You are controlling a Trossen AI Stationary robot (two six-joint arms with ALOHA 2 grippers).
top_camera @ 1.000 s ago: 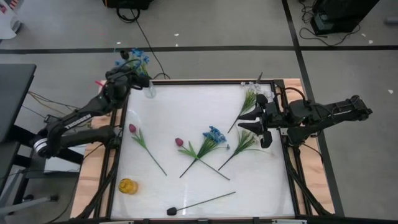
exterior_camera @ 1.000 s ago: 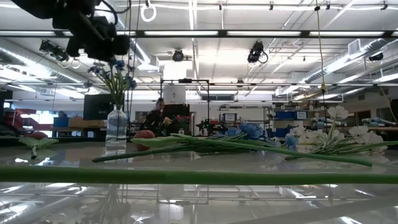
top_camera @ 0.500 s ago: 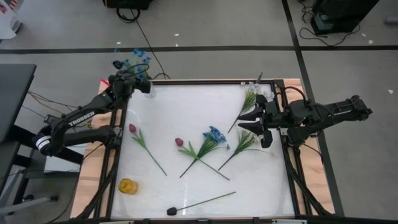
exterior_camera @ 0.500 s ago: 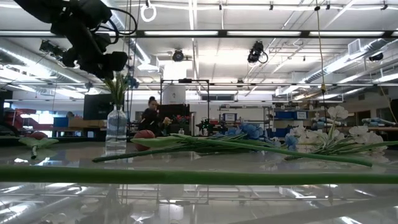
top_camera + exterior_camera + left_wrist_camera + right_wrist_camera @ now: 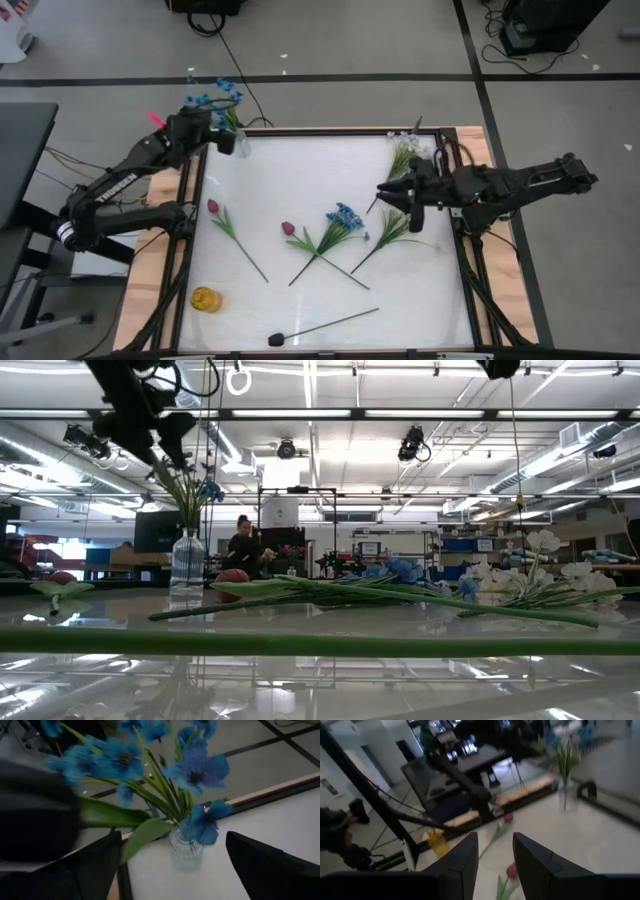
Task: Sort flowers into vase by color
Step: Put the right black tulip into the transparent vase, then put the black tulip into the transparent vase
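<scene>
Over the last second the left gripper [image 5: 205, 128], at the upper left of the high view, has drawn back from the clear glass vase [image 5: 240, 145] and spread its fingers wide, leaving the blue clustered flower [image 5: 197, 772] standing in it. At centre right, the right gripper [image 5: 398, 193] has turned almost in place over the white table [image 5: 300, 180], near the white wispy sprays [image 5: 392, 226].

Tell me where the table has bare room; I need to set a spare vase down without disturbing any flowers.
Bare: the stretch between the clear vase and the white sprays, and the near right corner beyond the dark bud's stem. Crowded: the middle, where the blue flower and one pink tulip cross, below the right gripper.
</scene>
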